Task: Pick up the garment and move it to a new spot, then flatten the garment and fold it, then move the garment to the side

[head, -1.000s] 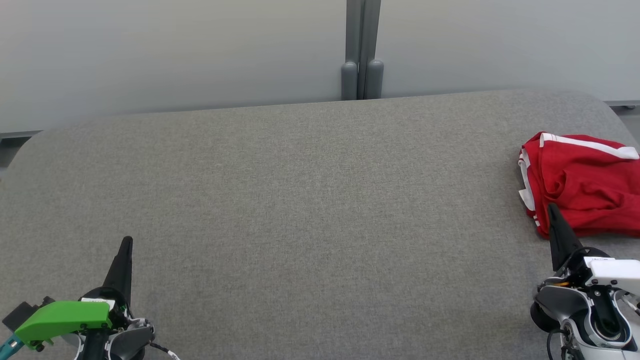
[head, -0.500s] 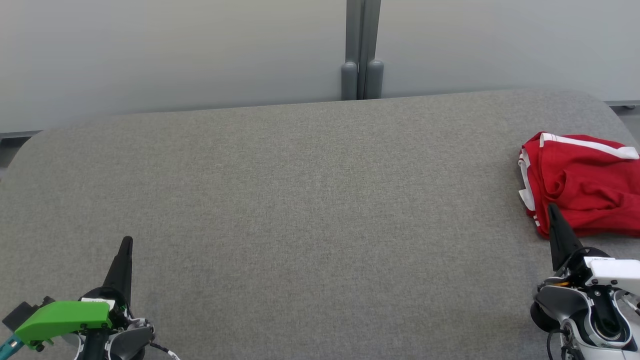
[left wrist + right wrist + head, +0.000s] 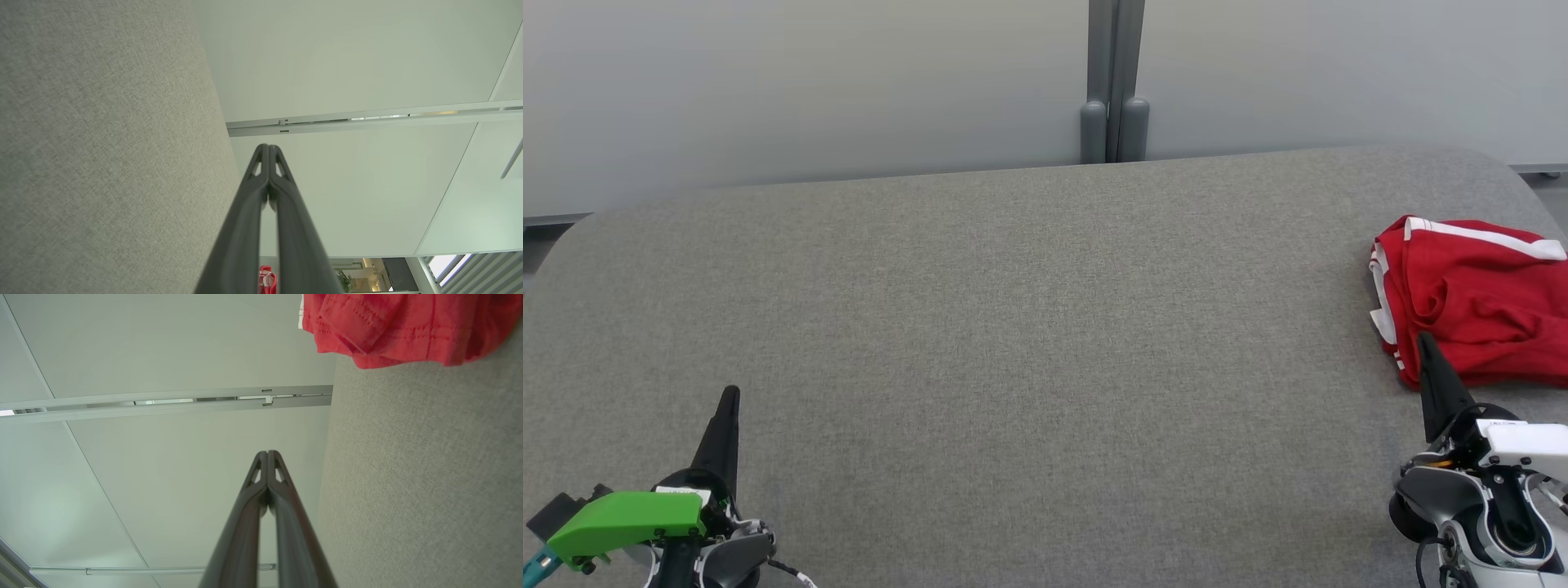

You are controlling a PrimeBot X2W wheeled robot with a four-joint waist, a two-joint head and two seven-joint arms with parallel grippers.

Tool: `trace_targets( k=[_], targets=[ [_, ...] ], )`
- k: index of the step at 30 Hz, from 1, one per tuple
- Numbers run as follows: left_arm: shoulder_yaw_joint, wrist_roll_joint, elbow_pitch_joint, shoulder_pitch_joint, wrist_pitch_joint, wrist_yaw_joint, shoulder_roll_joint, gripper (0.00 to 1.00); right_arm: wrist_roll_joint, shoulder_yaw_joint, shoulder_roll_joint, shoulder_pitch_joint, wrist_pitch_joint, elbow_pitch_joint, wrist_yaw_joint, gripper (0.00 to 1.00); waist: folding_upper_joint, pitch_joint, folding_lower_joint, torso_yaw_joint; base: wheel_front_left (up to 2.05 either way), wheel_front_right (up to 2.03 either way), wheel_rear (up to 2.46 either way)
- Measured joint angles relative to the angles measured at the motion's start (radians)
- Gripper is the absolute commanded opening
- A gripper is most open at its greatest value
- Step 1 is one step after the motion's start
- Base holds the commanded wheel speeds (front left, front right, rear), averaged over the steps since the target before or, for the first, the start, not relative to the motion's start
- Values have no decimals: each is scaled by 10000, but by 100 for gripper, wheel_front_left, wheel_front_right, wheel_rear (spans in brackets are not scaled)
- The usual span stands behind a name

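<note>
A red garment (image 3: 1474, 298) with white stripes lies folded at the far right of the grey fabric table (image 3: 1029, 343). Its hem shows at the top right in the right wrist view as the garment (image 3: 400, 326), and a small red patch of the garment (image 3: 267, 281) shows low in the left wrist view. My right gripper (image 3: 1423, 339) is shut and empty at the lower right, its tip just at the garment's near edge. My left gripper (image 3: 732, 394) is shut and empty at the lower left, far from the garment. Both wrist views show the tips pressed together: left gripper (image 3: 268, 146), right gripper (image 3: 267, 452).
Pale wall panels stand behind the table, with a grey post (image 3: 1115, 82) at the middle of the far edge. The table's rounded corners lie at the far left and far right.
</note>
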Motion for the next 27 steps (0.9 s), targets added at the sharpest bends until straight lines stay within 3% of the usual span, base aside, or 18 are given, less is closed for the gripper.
trace_targets(
  k=[27],
  targets=[
    [0,0,-4,0,0,0,-2,0,2,2,0,0,0,-6,0,0,0,0,0,0,0,0,0]
  ],
)
